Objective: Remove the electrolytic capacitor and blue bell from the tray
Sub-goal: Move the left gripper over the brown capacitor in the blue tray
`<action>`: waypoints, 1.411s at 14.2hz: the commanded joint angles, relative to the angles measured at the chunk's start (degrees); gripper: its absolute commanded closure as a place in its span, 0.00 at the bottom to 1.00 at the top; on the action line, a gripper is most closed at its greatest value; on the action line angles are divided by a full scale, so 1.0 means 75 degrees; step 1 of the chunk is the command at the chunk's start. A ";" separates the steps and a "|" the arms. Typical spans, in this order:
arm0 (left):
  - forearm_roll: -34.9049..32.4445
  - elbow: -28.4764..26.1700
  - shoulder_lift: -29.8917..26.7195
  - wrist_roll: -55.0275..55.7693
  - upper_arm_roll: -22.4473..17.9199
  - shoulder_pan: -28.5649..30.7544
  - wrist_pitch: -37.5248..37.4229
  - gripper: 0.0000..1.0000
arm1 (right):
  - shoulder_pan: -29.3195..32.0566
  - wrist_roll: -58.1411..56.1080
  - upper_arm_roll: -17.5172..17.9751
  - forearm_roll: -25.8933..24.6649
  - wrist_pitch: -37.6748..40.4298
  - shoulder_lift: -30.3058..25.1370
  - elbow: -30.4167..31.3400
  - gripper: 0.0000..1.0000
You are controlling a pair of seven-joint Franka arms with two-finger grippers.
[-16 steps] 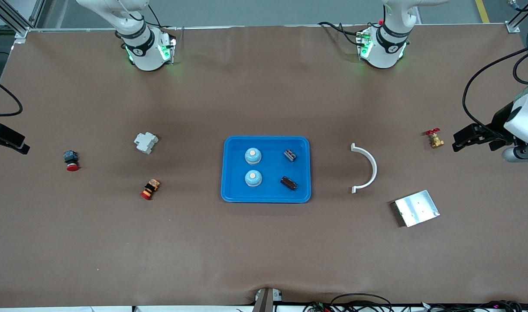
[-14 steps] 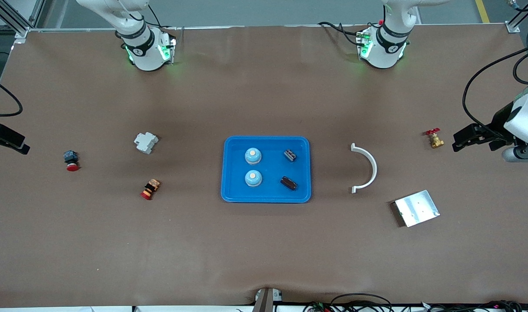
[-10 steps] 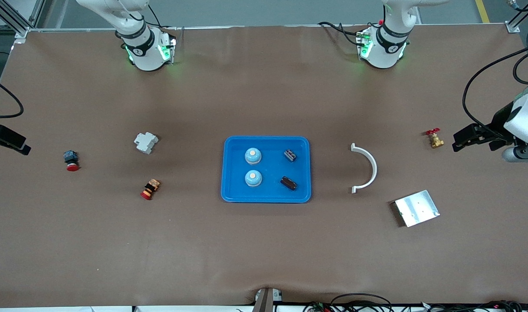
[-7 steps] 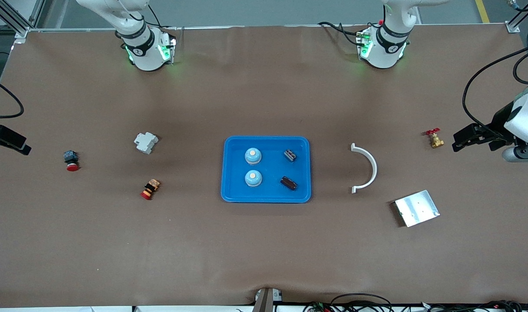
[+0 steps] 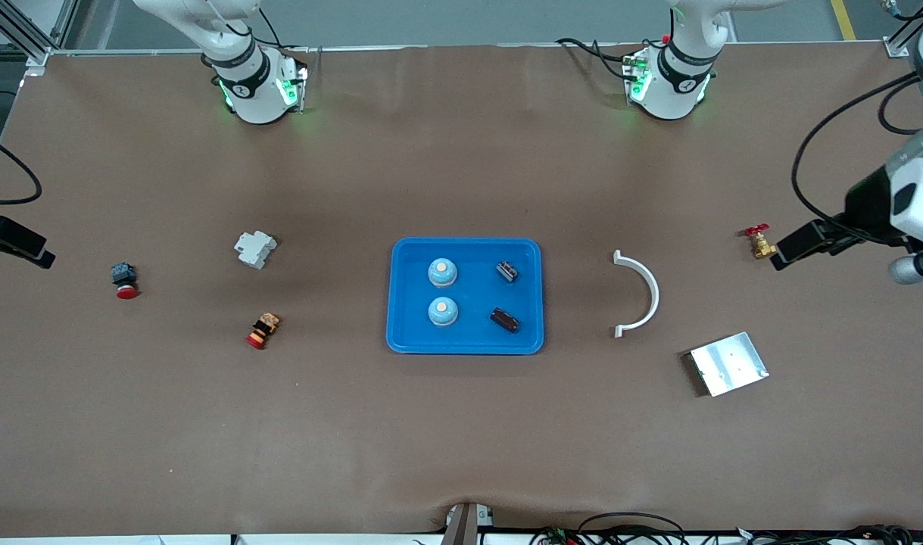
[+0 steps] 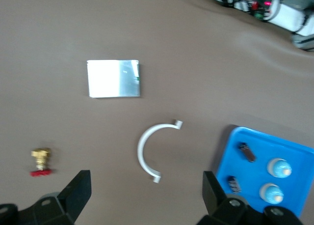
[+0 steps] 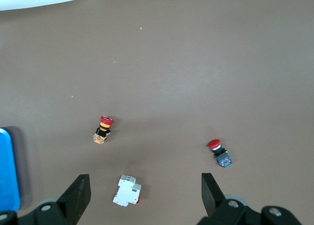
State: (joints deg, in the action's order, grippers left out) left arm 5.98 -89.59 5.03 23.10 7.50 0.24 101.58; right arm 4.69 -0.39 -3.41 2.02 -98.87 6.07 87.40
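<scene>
Two light-blue bells and two dark capacitors lie in the blue tray at the table's middle. The left wrist view shows the same tray with both bells and both capacitors. My left gripper hangs open and empty over the table at the left arm's end, beside a brass valve. My right gripper hangs open and empty over the right arm's end of the table.
Toward the left arm's end lie a white curved bracket, a metal plate and the red-handled brass valve. Toward the right arm's end lie a white breaker, an orange-red button and a red-capped button.
My left gripper has shifted toward the valve and the table's middle. The right gripper has hardly moved. Nothing on the table has changed.
</scene>
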 commanded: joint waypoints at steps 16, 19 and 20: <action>-0.0035 0.0180 0.2246 0.4347 0.1789 -0.1941 0.0845 0.00 | -0.0169 0.0099 -0.0026 -0.0176 -0.0351 -0.0294 0.0814 0.00; -0.0036 0.0180 0.2575 0.4618 0.1789 -0.2104 0.1115 0.00 | -0.0204 0.0099 -0.0026 -0.0001 -0.0948 -0.0399 0.1633 0.00; -0.0036 0.0180 0.2668 0.4630 0.1789 -0.2106 0.1185 0.00 | -0.0227 0.0099 -0.0026 0.0105 -0.1229 -0.0492 0.1972 0.00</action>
State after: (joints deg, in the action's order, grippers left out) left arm 5.96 -89.26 23.50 56.57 20.91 -14.93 109.61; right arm 3.31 -0.41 -3.66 1.56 -104.47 5.73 95.62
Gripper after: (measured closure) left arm 0.000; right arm 0.000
